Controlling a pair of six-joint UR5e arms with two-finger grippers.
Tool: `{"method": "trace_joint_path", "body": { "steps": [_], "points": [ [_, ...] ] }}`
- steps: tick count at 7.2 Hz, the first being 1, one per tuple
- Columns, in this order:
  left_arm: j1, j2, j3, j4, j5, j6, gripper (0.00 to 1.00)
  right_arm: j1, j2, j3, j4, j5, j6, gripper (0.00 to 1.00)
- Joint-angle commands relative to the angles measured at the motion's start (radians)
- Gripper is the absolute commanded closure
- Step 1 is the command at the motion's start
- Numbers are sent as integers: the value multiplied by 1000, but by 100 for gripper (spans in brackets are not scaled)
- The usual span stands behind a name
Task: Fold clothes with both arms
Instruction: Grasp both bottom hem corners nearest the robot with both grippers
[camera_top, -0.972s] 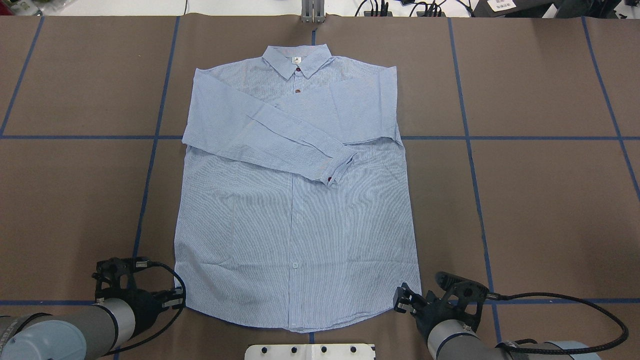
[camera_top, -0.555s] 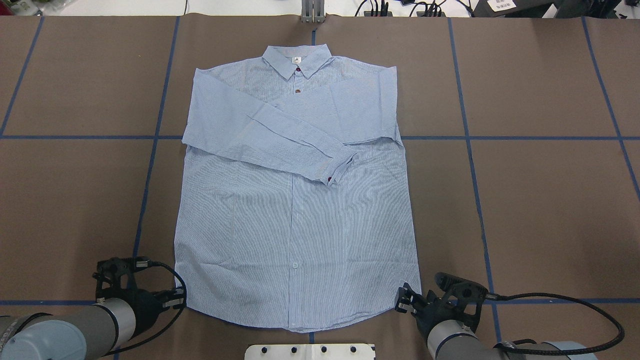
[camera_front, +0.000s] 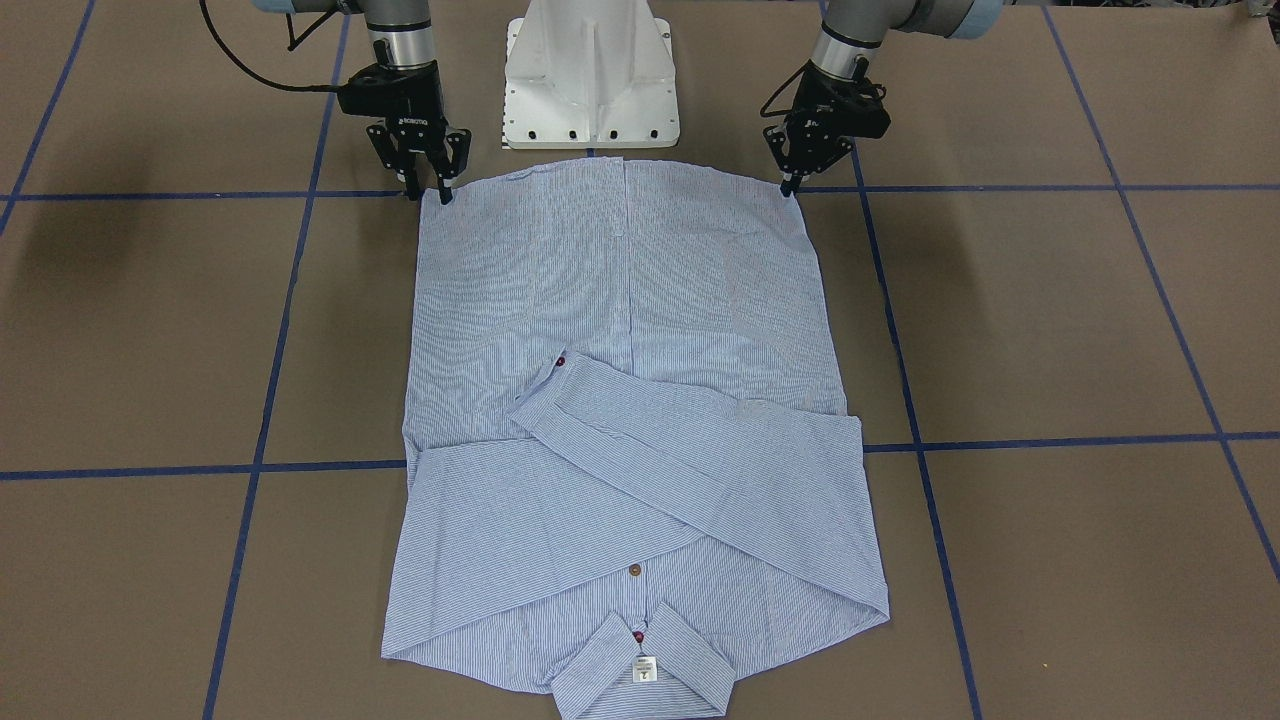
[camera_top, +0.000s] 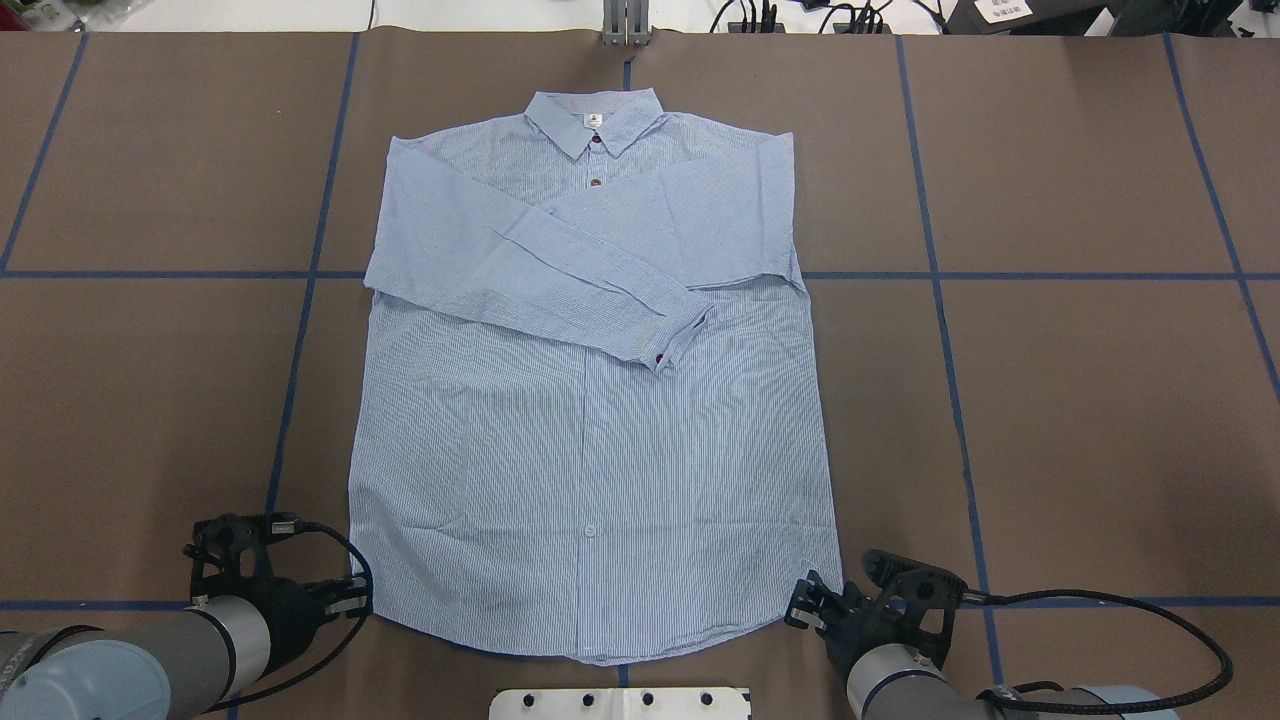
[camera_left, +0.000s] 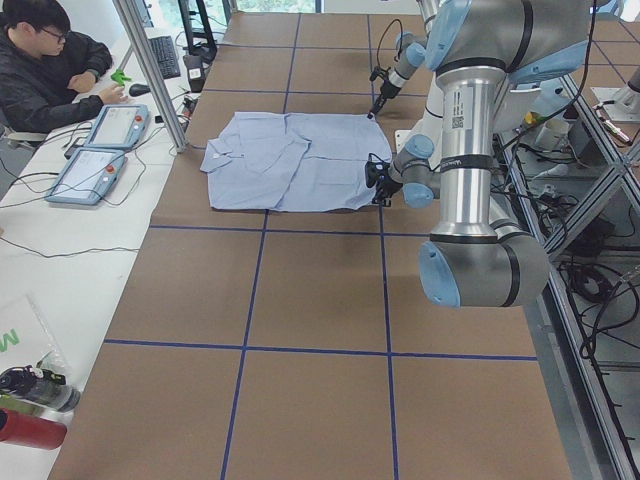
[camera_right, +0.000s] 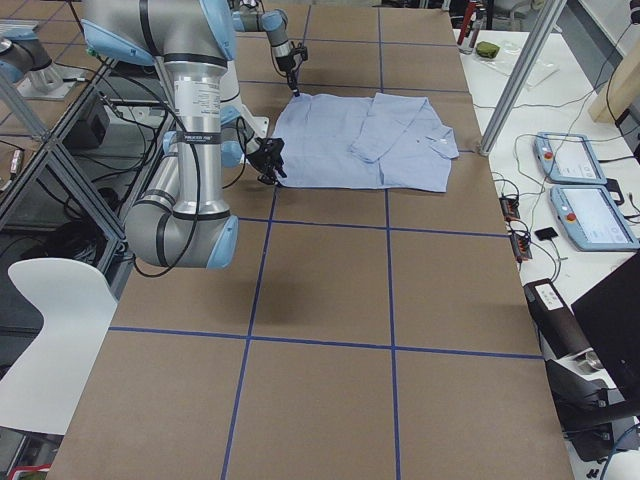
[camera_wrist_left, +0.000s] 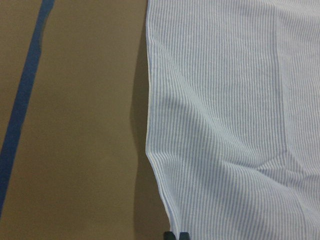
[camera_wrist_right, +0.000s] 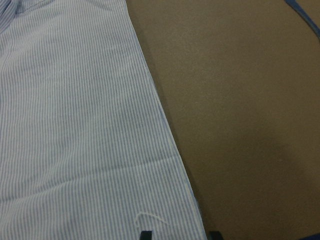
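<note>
The striped light blue shirt (camera_top: 590, 430) lies flat, collar (camera_top: 595, 118) far from me, both sleeves folded across the chest. In the front view my left gripper (camera_front: 790, 187) pinches the hem corner with its fingers together. The left wrist view shows the two tips (camera_wrist_left: 177, 235) closed at the cloth edge (camera_wrist_left: 155, 165), which puckers toward them. My right gripper (camera_front: 428, 193) stands open astride the other hem corner. In its wrist view the fingertips (camera_wrist_right: 145, 235) are apart, with the shirt edge (camera_wrist_right: 165, 130) running between them.
The white pedestal base (camera_front: 590, 80) sits just behind the hem, between the arms. Blue tape lines (camera_top: 300, 330) grid the brown table. At the left end a person (camera_left: 45, 60) sits by two tablets (camera_left: 100, 150); bottles (camera_left: 30, 410) lie nearby.
My right wrist has barely moved at the hem corner. The left arm and the shirt have not moved.
</note>
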Motion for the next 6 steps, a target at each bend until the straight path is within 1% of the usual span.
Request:
{"method": "trace_joint_path", "body": {
  "steps": [1, 2, 4, 5, 6],
  "points": [
    [-2, 0, 0, 0, 0, 0, 100, 1, 31, -17, 0, 0, -1, 89],
    [-2, -3, -2, 0, -2, 0, 100, 7, 31, -17, -2, 0, -4, 100],
    [-2, -5, -26, 0, -3, 0, 100, 19, 26, -2, -2, -2, -4, 100],
    [-7, 1, -57, 2, -8, 2, 100, 35, 20, 51, -9, 3, -7, 100],
    [-14, 10, -151, 32, -29, 56, 100, 58, -7, 134, -15, 7, -13, 100]
  ]
}}
